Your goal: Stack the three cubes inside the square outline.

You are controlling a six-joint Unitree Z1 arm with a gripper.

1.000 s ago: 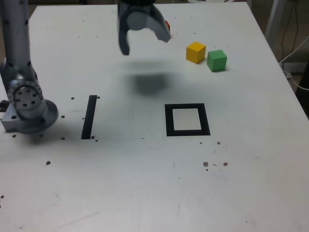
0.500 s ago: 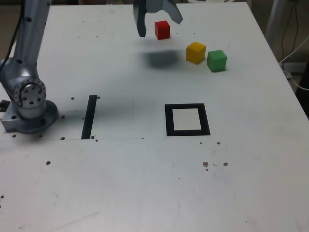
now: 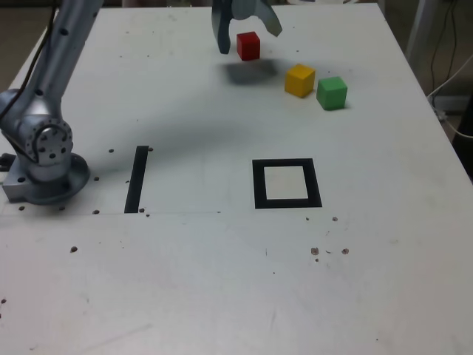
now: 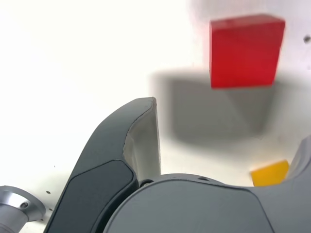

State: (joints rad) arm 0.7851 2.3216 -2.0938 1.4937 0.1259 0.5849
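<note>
Item one, the red cube (image 3: 248, 46), sat on the white table (image 3: 222, 281) near its far edge, upright and resting on its own, clear of the other two. In the wrist view the red cube (image 4: 246, 51) appeared ahead of the gripper with its grey shadow below it, untouched by either finger. Item two, the yellow cube (image 3: 299, 80), stood nearer the camera and toward the exterior view's right of the red one, apart from it; a corner of the yellow cube (image 4: 270, 173) showed in the wrist view beside the gripper body. Item three, the green cube (image 3: 332, 92), stood just beside the yellow cube on the exterior view's right, the two very close; whether they touched could not be told. Item four, the square outline (image 3: 287, 183), a black tape frame with a white centre, lay nearer the camera, well apart from all three cubes and holding nothing. The gripper (image 3: 244, 29) hung near the red cube at the far edge, its fingers (image 4: 138, 141) spread wide and gripping nothing, the cube still ahead of them and not between them. A straight black tape strip (image 3: 137, 178) lay toward the exterior view's left of the outline, near the arm's base (image 3: 44, 159).
</note>
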